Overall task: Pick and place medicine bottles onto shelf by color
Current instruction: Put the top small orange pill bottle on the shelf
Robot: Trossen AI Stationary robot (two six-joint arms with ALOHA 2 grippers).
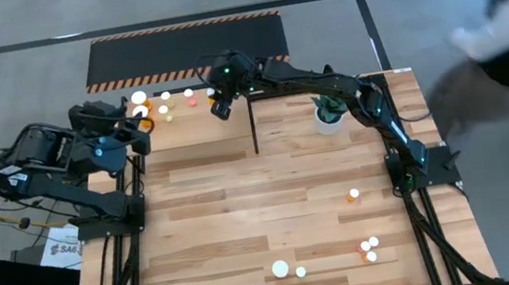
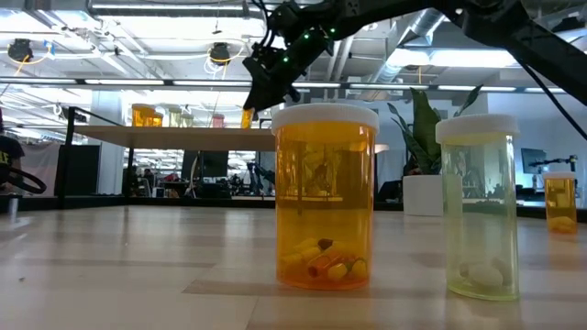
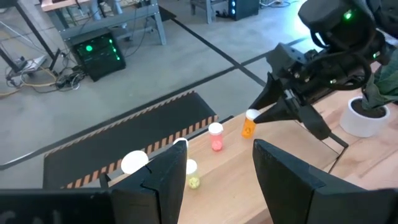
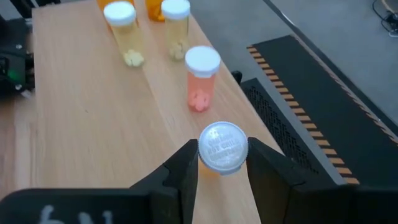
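The light-wood shelf (image 1: 194, 131) stands at the table's far left. Several white-capped bottles stand on it near its far edge: orange and yellowish ones (image 4: 124, 31) and a pinkish-red one (image 4: 202, 78). My right gripper (image 1: 220, 105) reaches over the shelf's far right part and is shut on an orange bottle (image 3: 248, 127) beside the pinkish-red one (image 3: 216, 138). My left gripper (image 3: 219, 155) is open and empty at the shelf's left end (image 1: 131, 130). More bottles stand on the table near its front (image 1: 281, 269) and right (image 1: 353, 193). My right gripper pinches the orange bottle's round white cap (image 4: 222, 146) between its two fingers, one on each side. The fingers come from above, slanting down from the table's right. The bottle hangs below the fingers, slightly tilted, just over the shelf top; whether its base touches the shelf, I cannot tell.
A white pot with a green plant (image 1: 329, 116) stands right of the shelf, under my right arm. A black mat with orange-striped edges (image 1: 185, 52) lies beyond the table. A person (image 1: 506, 34) moves at the far right. A large orange bottle (image 2: 326, 197) and a yellowish one (image 2: 479, 206) stand near the front edge.
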